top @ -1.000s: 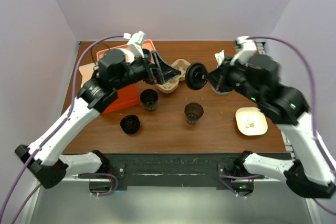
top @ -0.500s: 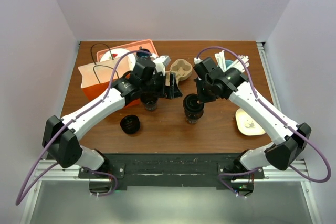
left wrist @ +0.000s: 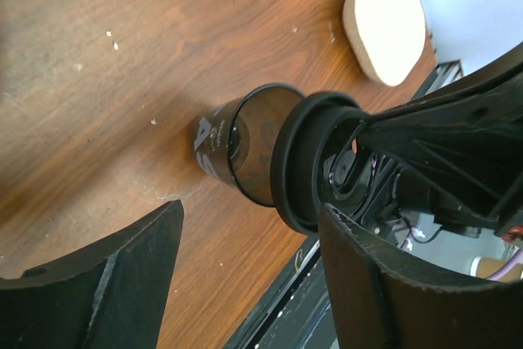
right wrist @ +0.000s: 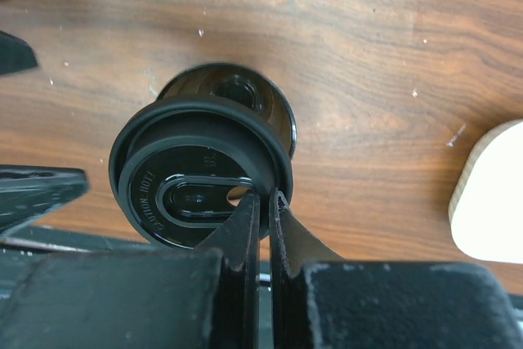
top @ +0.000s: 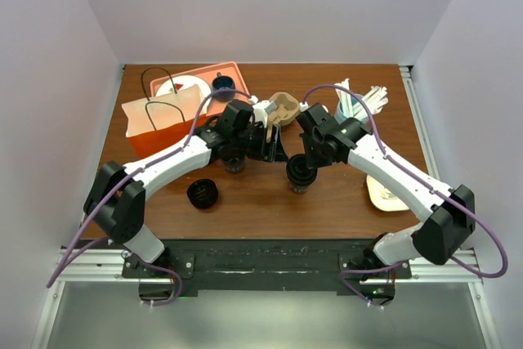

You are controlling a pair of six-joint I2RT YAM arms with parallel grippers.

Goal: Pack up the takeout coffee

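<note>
1. The capping step is in hand. The right gripper (right wrist: 261, 202) is pinching the rim of the black lid (right wrist: 200, 177), jaws closed to a thin slit, and holding it over the open cup (right wrist: 245, 91).
2. The left gripper (left wrist: 251, 226) is hanging wide open at the cup's 9 o'clock, holding nothing (a second cup (top: 233, 158) is sitting under its wrist).
3. The cup is standing near the table's middle, with a plate (top: 391, 190) at its 3 o'clock and a carrier (top: 282, 108) at 11 o'clock.
4. It is standing upright, long axis vertical and mouth pointing up. The lid is sitting off-centre toward 7 o'clock and is probably tilted rather than seated.
5. The next move is calling for centring and levelling the lid, then pressing it down.
</note>
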